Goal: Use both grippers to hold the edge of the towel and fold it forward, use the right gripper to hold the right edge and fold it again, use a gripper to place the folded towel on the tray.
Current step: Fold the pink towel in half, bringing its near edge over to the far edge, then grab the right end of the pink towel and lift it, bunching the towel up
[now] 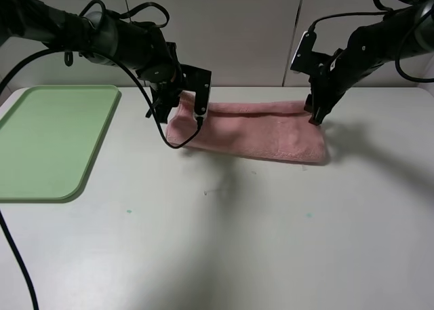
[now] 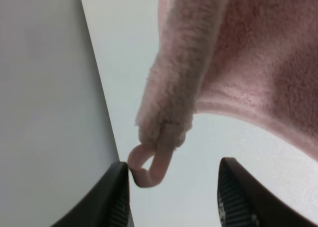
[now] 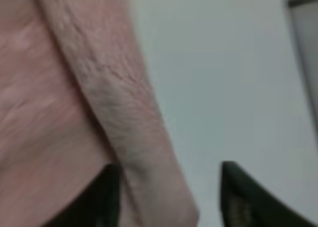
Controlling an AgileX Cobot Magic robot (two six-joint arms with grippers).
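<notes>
The pink towel (image 1: pixel 258 130) lies on the white table as a long doubled strip. My left gripper (image 1: pixel 182 113) hangs over its far left corner with the jaws apart. In the left wrist view the towel (image 2: pixel 248 63) corner and its small hanging loop (image 2: pixel 149 167) sit just ahead of the open gripper (image 2: pixel 171 197), the loop close to one finger (image 2: pixel 117 197). My right gripper (image 1: pixel 317 113) is at the far right corner, jaws apart. In the right wrist view the towel's (image 3: pixel 49 113) thick edge runs between the open fingers (image 3: pixel 107 197). The green tray (image 1: pixel 54 140) lies at the left.
The table (image 1: pixel 237 242) is white and ends at the grey wall panels behind the towel. Black cables hang from the left arm down across the table's left side (image 1: pixel 13 249). The tray holds nothing.
</notes>
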